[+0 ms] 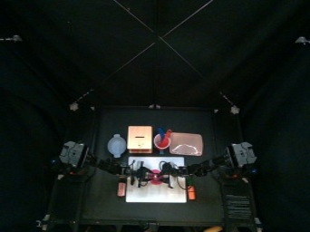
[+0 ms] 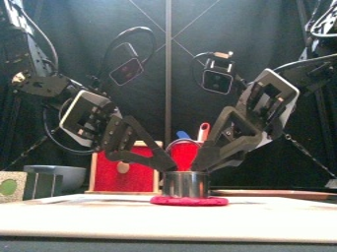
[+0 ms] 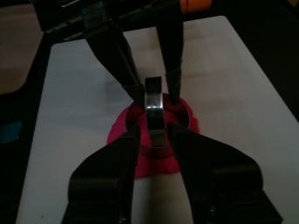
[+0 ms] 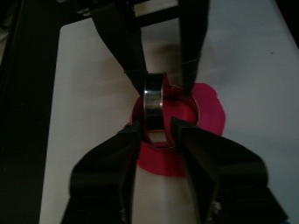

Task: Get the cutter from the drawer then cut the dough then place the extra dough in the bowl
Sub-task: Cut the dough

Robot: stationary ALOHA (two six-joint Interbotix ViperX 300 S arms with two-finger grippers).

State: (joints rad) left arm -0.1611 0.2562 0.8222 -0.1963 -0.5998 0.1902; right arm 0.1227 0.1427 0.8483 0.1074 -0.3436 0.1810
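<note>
The round metal cutter (image 2: pixel 184 184) stands upright on the flat red dough (image 2: pixel 188 201), which lies on the white cutting board (image 1: pixel 158 194) near the table's front. My left gripper (image 2: pixel 158 169) comes down on the cutter from the left and is opening at its rim (image 3: pixel 153 101). From the right, my right gripper (image 2: pixel 212 167) is opening at the same cutter (image 4: pixel 158 109). Dough (image 3: pixel 126 140) shows around the cutter's base in both wrist views (image 4: pixel 201 109). In the top view the two grippers meet over the dough (image 1: pixel 155 178).
Behind the board stand the pale wooden box (image 1: pixel 140 138) with its red drawer front (image 2: pixel 118 173), the blue-grey bowl (image 1: pixel 115 145) to its left, a red cup (image 2: pixel 184 155) with toy knives, and the pink tray (image 1: pixel 184 143) at the right.
</note>
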